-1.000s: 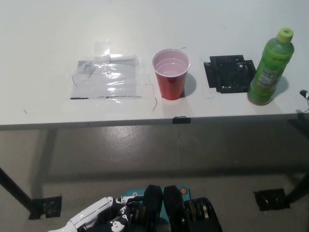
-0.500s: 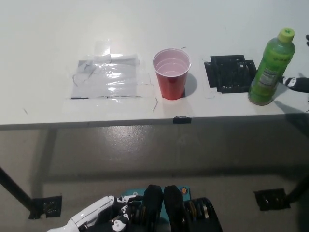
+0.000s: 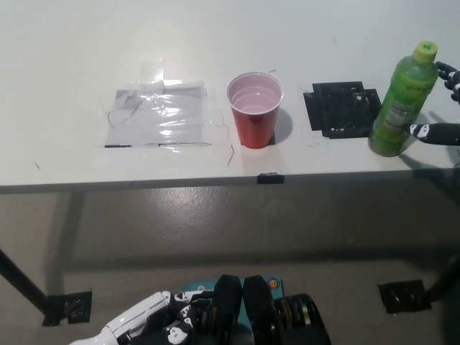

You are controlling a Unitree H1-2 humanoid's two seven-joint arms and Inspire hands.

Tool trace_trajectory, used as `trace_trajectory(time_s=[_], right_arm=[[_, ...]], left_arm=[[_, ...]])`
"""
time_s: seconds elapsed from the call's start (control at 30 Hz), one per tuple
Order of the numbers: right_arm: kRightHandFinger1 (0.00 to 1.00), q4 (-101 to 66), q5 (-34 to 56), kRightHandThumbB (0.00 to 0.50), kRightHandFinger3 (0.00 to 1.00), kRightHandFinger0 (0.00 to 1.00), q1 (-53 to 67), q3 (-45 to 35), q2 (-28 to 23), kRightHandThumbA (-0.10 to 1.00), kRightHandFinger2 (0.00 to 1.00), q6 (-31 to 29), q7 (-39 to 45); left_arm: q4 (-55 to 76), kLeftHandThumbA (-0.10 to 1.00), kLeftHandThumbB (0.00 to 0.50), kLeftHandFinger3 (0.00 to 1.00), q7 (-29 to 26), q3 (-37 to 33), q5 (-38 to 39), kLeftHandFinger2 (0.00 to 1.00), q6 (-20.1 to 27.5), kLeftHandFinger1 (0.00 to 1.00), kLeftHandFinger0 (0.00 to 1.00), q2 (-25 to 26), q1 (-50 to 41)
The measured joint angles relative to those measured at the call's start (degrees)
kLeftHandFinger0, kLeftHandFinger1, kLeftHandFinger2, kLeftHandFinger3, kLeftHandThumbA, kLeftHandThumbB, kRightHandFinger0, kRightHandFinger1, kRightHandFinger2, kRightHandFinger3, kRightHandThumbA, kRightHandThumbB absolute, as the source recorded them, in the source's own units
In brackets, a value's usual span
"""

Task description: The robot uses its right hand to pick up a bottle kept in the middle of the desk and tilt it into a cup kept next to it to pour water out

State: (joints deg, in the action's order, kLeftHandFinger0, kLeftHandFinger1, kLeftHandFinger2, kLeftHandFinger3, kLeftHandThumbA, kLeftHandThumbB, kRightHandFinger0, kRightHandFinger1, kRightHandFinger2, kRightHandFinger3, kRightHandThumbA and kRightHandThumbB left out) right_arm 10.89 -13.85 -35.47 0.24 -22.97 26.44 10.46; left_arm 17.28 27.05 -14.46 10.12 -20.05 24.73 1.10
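**Right hand at the bottle, no grip yet**

Right hand [image 3: 440,108] enters at the desk's right edge, fingers spread: one fingertip [image 3: 445,70] shows up near the bottle's shoulder, another low by its base. They bracket the bottle's right side. Can't tell if any pad actually touches; most of the hand is out of frame. Nothing held.

Bottle [image 3: 403,100]: green, capped, upright, near the desk's front right corner, just beside the black patch [image 3: 341,108]. Not mid-desk as the task says.

Cup [image 3: 254,109]: red, upright, open, near the front edge around the middle, well apart from the bottle. Can't tell if anything is in it.

Left hand [image 3: 147,323]: white, resting low, below the desk's front edge, fingers open, holding nothing.

Risks, as I judge them:
- Bottle is tall and close to the front right corner; a sideways nudge from the lower finger before closure could tip it or push it off the desk [image 3: 65,50].
- Cap looks on. Tilt gives no water if it stays on.
- Light cup; bottle neck touching the rim would likely knock it over.

Also there: clear tape patch [image 3: 162,118] toward the left. Path from bottle to cup crosses only the flat black patch; nothing standing in the way.
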Motion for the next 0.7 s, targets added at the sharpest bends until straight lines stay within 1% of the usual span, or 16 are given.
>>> trace_trajectory(time_s=[0.27, 0.43, 0.53, 0.6, 0.63, 0.7], right_arm=[[1.00, 9.68, -0.02, 0.500, 1.00, 1.00, -3.28, 0.03, 0.33, 0.80, 1.00, -0.20, -0.23], [1.00, 10.88, -0.11, 0.500, 1.00, 1.00, -5.96, 0.81, 1.67, 0.78, 1.00, -0.44, -0.66], [1.00, 10.88, -0.10, 0.500, 1.00, 1.00, -7.00, 1.41, 2.69, 0.80, 1.00, -0.51, -0.71], [1.00, 10.99, -0.22, 0.500, 1.00, 1.00, -7.56, 1.86, 3.17, 0.80, 1.00, -0.52, -0.90], [1.00, 11.06, -0.26, 0.500, 1.00, 1.00, -7.88, 2.03, 3.33, 0.77, 1.00, -0.52, -0.98], [1.00, 11.25, -0.29, 0.500, 1.00, 1.00, -8.59, 2.19, 3.58, 0.78, 1.00, -0.52, -1.14]], left_arm=[[0.00, 0.37, 0.500, 1.00, 0.87, -0.08, -0.02, 1.00, -0.10, 1.00, 1.00, 0.00, 0.24], [0.00, 0.35, 0.500, 1.00, 0.91, -0.13, -0.01, 1.00, -0.45, 1.00, 1.00, -0.01, 0.53], [0.01, 0.35, 0.500, 1.00, 0.91, -0.27, -0.01, 1.00, -0.74, 1.00, 1.00, -0.01, 0.57], [0.00, 0.36, 0.500, 1.00, 0.93, -0.34, -0.02, 1.00, -0.84, 1.00, 1.00, -0.01, 0.56], [0.00, 0.36, 0.500, 1.00, 0.95, -0.36, -0.02, 1.00, -0.85, 1.00, 1.00, -0.01, 0.56], [0.00, 0.36, 0.500, 1.00, 1.14, -0.41, -0.02, 1.00, -0.85, 1.00, 1.00, -0.01, 0.60]])
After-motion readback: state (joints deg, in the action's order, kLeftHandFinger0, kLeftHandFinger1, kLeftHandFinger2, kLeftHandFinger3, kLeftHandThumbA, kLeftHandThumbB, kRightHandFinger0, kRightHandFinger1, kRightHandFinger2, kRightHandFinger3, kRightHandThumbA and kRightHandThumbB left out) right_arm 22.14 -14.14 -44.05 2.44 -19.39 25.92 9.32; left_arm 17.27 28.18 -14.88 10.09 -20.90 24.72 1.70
